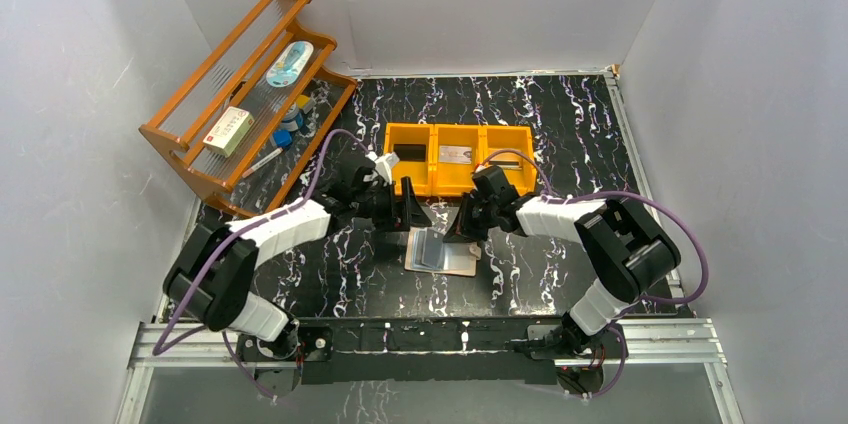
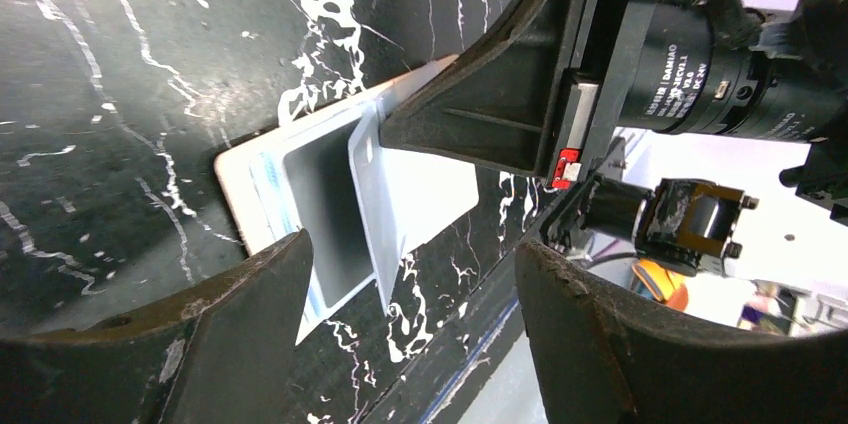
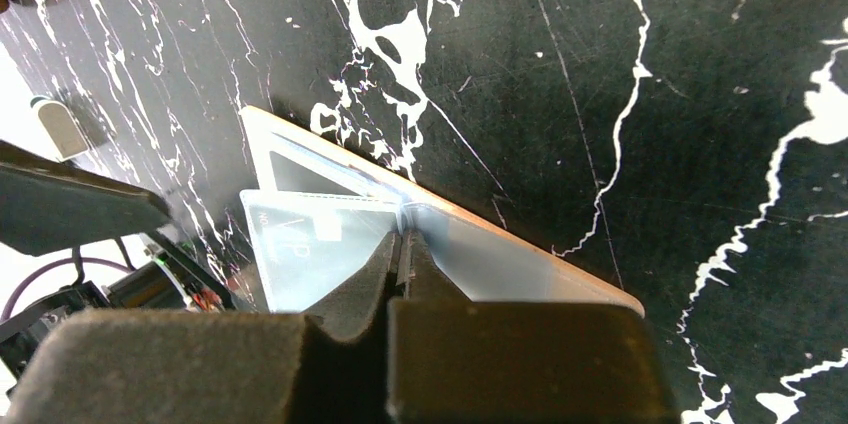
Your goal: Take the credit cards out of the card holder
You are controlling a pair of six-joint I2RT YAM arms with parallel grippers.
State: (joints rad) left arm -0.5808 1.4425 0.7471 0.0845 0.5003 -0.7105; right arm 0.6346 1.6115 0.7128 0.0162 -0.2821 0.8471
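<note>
Orange three-bin tray [image 1: 436,149] at back; wooden rack [image 1: 160,131] (boxes [image 1: 228,131] inside) left.

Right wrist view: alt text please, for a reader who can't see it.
The right end effector is shut on the edge of a silvery-blue panel, card or sleeve unclear, raised from the open card holder lying on a black marbled table.

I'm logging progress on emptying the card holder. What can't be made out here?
1. Cards left in the card holder: too small from the top, and the right gripper covers part of it in both wrist views.
2. Print on the pinched card: blurred, right wrist view.
3. Orange tray contents: too small, top view.
</note>
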